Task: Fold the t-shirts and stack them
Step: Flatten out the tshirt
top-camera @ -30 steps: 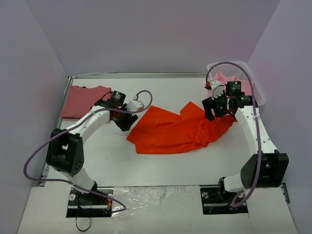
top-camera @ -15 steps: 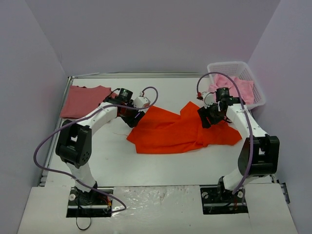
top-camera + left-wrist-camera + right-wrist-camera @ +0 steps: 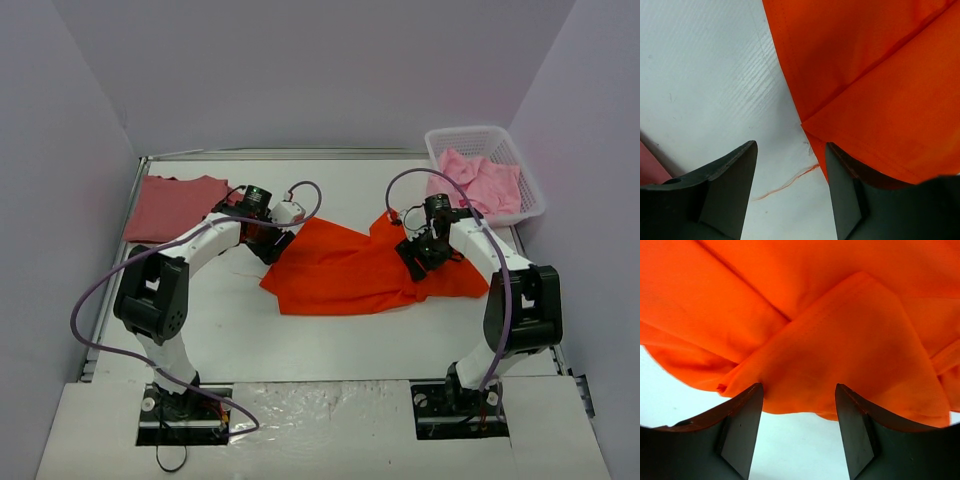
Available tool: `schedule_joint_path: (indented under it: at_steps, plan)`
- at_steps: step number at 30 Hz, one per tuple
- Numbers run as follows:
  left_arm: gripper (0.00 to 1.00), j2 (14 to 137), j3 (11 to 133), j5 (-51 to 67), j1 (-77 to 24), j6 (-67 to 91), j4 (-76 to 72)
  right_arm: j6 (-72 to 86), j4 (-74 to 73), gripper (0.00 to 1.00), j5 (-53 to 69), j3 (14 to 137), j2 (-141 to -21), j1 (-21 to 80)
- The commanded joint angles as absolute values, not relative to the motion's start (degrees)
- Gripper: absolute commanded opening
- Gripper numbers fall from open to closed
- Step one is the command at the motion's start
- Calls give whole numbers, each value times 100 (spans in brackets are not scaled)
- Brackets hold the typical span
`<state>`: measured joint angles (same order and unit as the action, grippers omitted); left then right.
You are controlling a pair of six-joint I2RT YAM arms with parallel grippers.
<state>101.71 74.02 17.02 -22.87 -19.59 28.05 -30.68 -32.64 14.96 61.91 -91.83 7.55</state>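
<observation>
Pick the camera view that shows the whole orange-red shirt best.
The top external view: the orange-red shirt lies spread out and rumpled, nearly its whole outline visible. The left wrist view shows only its edge and one fold; the right wrist view shows only a folded corner up close.

Body: the white tubular-link left arm [image 3: 195, 240] and the matching right arm [image 3: 505, 262] carry black cylindrical joint housings and one boxy black joint block [image 3: 150, 300] apiece. A thin lilac cable [image 3: 90, 310] loops loosely along each arm. Each arm stands on a flat black base plate [image 3: 180, 420]. The left gripper [image 3: 790, 145] and right gripper [image 3: 799, 386] each have two matte dark grey wedge-shaped fingers [image 3: 725, 190].
</observation>
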Motion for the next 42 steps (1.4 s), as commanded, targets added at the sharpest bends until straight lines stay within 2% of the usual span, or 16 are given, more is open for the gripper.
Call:
schedule_joint_path:
  at_steps: [1,17,18,20,21,22,31,32,33,34,36,42]
  plan:
    - [55,10020,7365,1652,-2268,-1881,2751,-3059,-3068,56,950,6240,-9193,695]
    - [56,10028,7269,1819,-2083,-1881,2733,-3102,-2602,55,158,6856,-10212,378]
    - [56,10037,7277,1819,-2083,-1890,2733,-3111,-2584,52,158,6838,-10265,361]
    - [56,10055,7286,1846,-2083,-1898,2777,-3129,-2584,36,176,6803,-10353,343]
    - [56,10063,7286,1846,-2083,-1907,2786,-3129,-2575,11,167,6768,-10336,334]
    - [56,10063,7286,1854,-2083,-1907,2795,-3129,-2575,0,167,6750,-10319,334]
    - [56,10072,7313,1881,-2074,-1925,2848,-3146,-2742,0,299,6759,-9221,334]
    - [56,10081,7321,1890,-2074,-1925,2848,-3155,-2751,14,221,6776,-9133,334]
    - [56,10098,7321,1898,-2074,-1916,2856,-3207,-2751,34,176,6768,-9132,325]
    - [56,10090,7321,1916,-2074,-1933,2865,-3234,-2751,41,115,6759,-9175,325]
    - [56,10081,7321,1934,-2074,-1934,2874,-3287,-2742,48,18,6750,-9263,325]
    - [56,10099,7295,1986,-2074,-1969,2892,-3384,-2716,50,53,6881,-9922,150]
